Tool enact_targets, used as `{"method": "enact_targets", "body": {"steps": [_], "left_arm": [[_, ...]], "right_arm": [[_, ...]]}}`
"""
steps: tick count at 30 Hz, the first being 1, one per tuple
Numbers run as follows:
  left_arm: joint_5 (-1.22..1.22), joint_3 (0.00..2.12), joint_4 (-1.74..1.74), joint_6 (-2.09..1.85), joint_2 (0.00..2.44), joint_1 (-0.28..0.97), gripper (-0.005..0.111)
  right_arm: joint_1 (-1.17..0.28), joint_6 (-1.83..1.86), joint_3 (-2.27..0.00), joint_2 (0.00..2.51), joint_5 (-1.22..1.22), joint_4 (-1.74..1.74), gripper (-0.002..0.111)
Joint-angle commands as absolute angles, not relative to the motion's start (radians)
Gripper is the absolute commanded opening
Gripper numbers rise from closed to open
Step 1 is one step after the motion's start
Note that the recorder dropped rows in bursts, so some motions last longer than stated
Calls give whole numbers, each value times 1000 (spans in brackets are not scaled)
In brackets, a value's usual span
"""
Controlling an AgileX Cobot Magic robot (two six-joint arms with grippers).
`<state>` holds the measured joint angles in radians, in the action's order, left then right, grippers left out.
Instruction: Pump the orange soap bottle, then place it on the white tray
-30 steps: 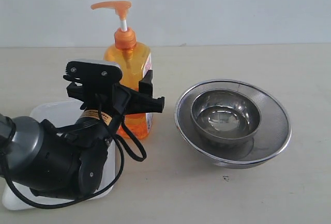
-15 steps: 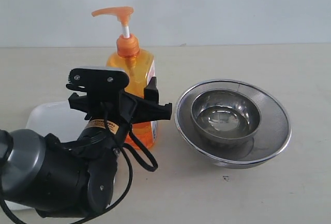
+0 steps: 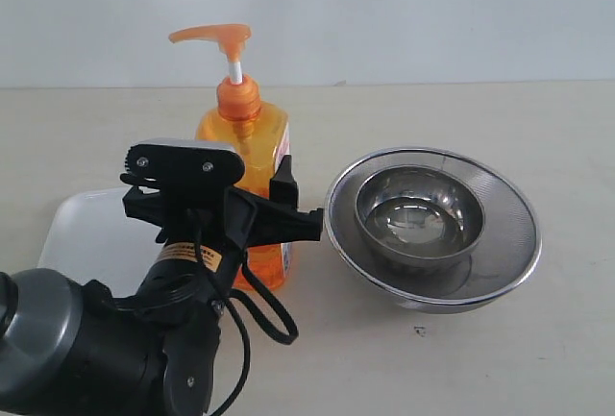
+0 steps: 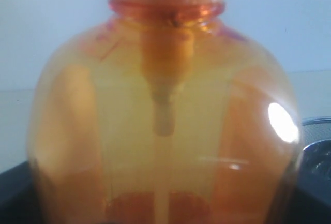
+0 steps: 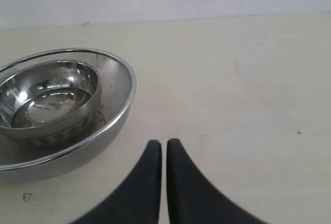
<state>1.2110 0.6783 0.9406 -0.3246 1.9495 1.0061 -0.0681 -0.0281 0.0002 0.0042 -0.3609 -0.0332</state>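
Squarely gripped in the left hand [image 3: 296, 198] stands the orange soap bottle [image 3: 240, 137].

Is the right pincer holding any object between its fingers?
No, the right pincer has its two dark fingers almost touching at the tips, and nothing is between them.

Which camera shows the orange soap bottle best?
The exterior view: it shows the orange soap bottle from pump head to base, partly behind the arm. The left wrist view shows only its blurred body; the right wrist view, none of it.
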Motion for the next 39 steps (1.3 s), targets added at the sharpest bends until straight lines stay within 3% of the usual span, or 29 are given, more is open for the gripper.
{"method": "enact_targets", "body": {"steps": [1,19,30,34,39], "left_arm": [[1221,669,953,-313,1938,1010,5],[1221,669,949,-280,1938,1010,5],[1221,669,942,-280,1938,1010,5],[1221,669,942,-280,1938,1010,5],[1221,669,942,-284,1938,1010,5]], "right_arm": [[-61,-24,0,0,-356,-30,0],[-61,7,0,0,-338,0,0],[-61,-138,0,0,19,-125,0],[-61,-369,0,0,181,-235,0],[-61,-444,-26,0,250,6,0]]}}
